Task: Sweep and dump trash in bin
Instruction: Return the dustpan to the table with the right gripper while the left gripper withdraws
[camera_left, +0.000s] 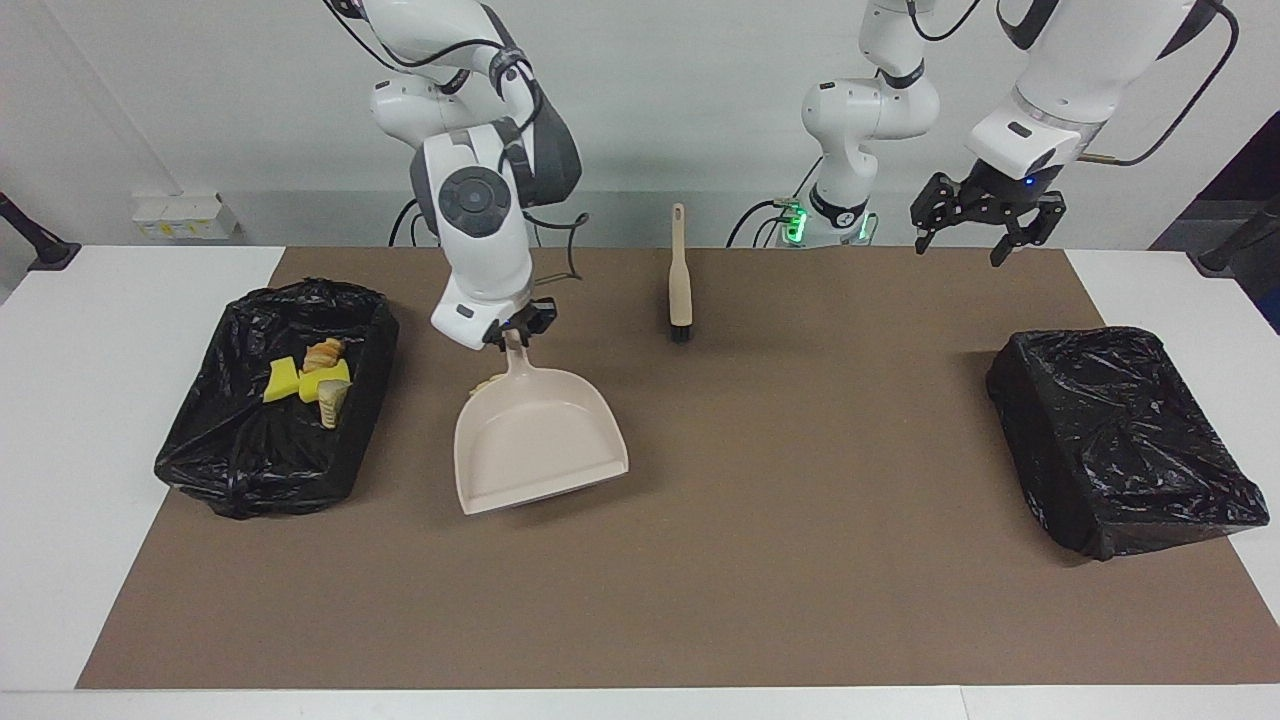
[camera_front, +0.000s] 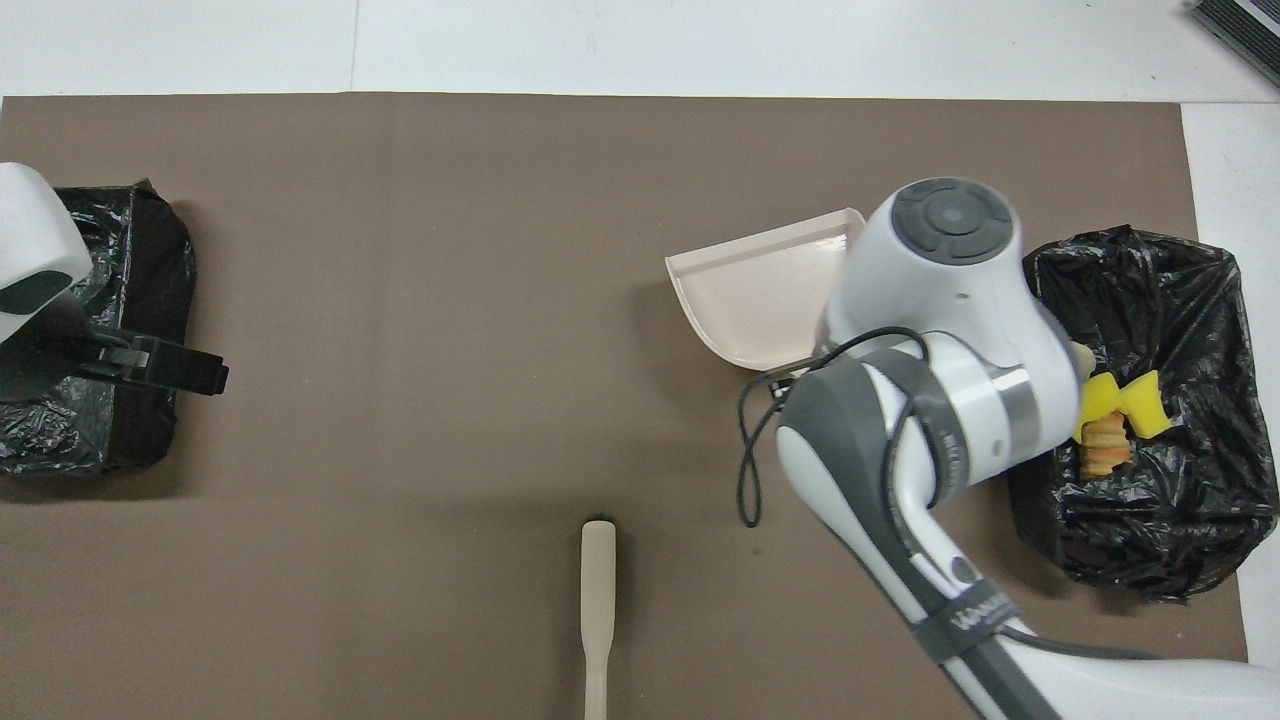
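My right gripper (camera_left: 513, 333) is shut on the handle of the beige dustpan (camera_left: 540, 440), which lies low over the mat beside the bin (camera_left: 200, 455), its mouth pointing away from the robots. The pan also shows in the overhead view (camera_front: 760, 295). It covers the spot where loose trash lies; only a pale tan lump (camera_left: 487, 383) peeks out by the handle. In the bin lie yellow sponge chunks (camera_left: 283, 381) (camera_front: 1115, 400) and tan lumps (camera_left: 325, 352). My left gripper (camera_left: 985, 222) is open and empty, raised near the left arm's end.
The beige-handled brush (camera_left: 680, 285) (camera_front: 598, 600) lies on the brown mat (camera_left: 800, 520) close to the robots, bristles pointing away from them. A box wrapped in black bag (camera_left: 1120, 440) (camera_front: 100, 290) sits at the left arm's end.
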